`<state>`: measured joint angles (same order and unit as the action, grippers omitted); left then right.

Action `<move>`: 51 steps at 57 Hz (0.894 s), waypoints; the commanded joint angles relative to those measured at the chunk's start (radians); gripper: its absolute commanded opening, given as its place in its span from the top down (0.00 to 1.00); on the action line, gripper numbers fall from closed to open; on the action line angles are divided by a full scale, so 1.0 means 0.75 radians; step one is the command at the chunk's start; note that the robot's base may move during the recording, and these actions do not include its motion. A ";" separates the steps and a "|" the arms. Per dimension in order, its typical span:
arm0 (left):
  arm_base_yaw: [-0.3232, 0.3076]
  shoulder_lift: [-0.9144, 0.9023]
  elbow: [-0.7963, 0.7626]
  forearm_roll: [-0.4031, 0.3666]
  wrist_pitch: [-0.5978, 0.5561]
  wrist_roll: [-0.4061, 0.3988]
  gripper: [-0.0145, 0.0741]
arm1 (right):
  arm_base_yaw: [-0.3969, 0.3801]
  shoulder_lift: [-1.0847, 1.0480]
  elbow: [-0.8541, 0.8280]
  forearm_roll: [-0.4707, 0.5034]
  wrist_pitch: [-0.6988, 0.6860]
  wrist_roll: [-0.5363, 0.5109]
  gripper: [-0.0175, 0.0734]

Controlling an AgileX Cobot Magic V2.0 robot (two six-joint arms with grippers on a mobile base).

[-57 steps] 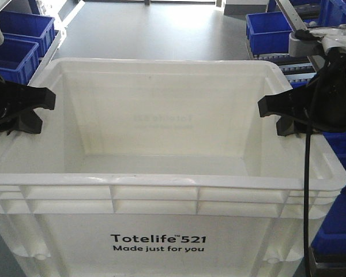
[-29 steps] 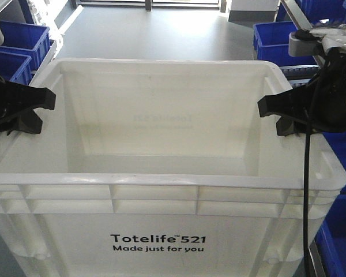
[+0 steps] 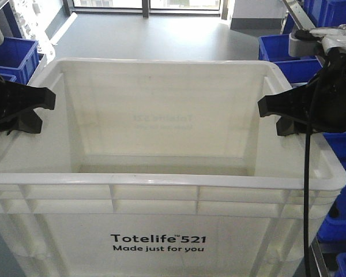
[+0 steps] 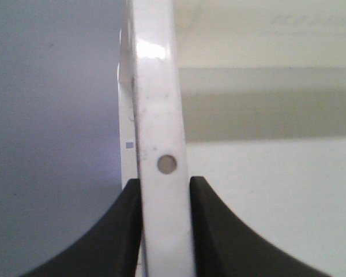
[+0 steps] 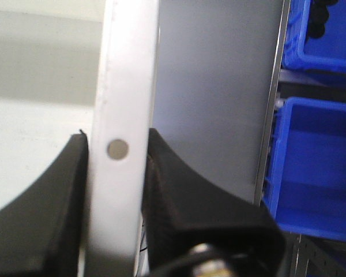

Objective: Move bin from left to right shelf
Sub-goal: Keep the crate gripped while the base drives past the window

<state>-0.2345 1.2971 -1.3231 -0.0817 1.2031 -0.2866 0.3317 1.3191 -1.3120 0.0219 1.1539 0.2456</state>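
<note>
Both jaw pairs, left gripper (image 3: 41, 111) and right gripper (image 3: 272, 118), remain pinched on opposite side rims of the bin (image 3: 155, 193), which is carried between them. Blue bins (image 3: 11, 56) behind have shifted outward, so transport appears under way; the direction is unclear.

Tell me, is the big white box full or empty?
Empty. The front view looks down into the bin and shows only its bare white floor and walls.

Blue bin (image 3: 14, 57) sat at far left, with more blue bins (image 3: 272, 51) along the right. Grey floor (image 3: 155, 34) ran back to a window (image 3: 109, 3). In the right wrist view, a metal shelf rail ran beside a row of blue bins.
</note>
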 commanded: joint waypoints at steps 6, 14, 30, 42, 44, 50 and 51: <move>0.006 -0.051 -0.050 0.065 -0.097 0.018 0.84 | -0.006 -0.060 -0.058 -0.054 -0.078 -0.032 0.81; 0.006 -0.051 -0.050 0.066 -0.097 0.018 0.84 | -0.006 -0.060 -0.058 -0.047 -0.078 -0.032 0.81; 0.006 -0.051 -0.050 0.066 -0.097 0.018 0.84 | -0.006 -0.060 -0.058 -0.047 -0.078 -0.032 0.81; 0.006 -0.051 -0.050 0.066 -0.097 0.018 0.84 | -0.006 -0.060 -0.058 -0.047 -0.078 -0.032 0.81; 0.006 -0.051 -0.050 0.066 -0.097 0.018 0.84 | -0.006 -0.060 -0.058 -0.047 -0.078 -0.032 0.81; 0.006 -0.051 -0.050 0.066 -0.099 0.018 0.84 | -0.006 -0.060 -0.058 -0.047 -0.078 -0.032 0.81; 0.006 -0.051 -0.050 0.066 -0.097 0.018 0.84 | -0.006 -0.060 -0.058 -0.047 -0.078 -0.032 0.81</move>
<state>-0.2345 1.2971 -1.3231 -0.0806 1.2031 -0.2866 0.3319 1.3191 -1.3120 0.0228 1.1543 0.2456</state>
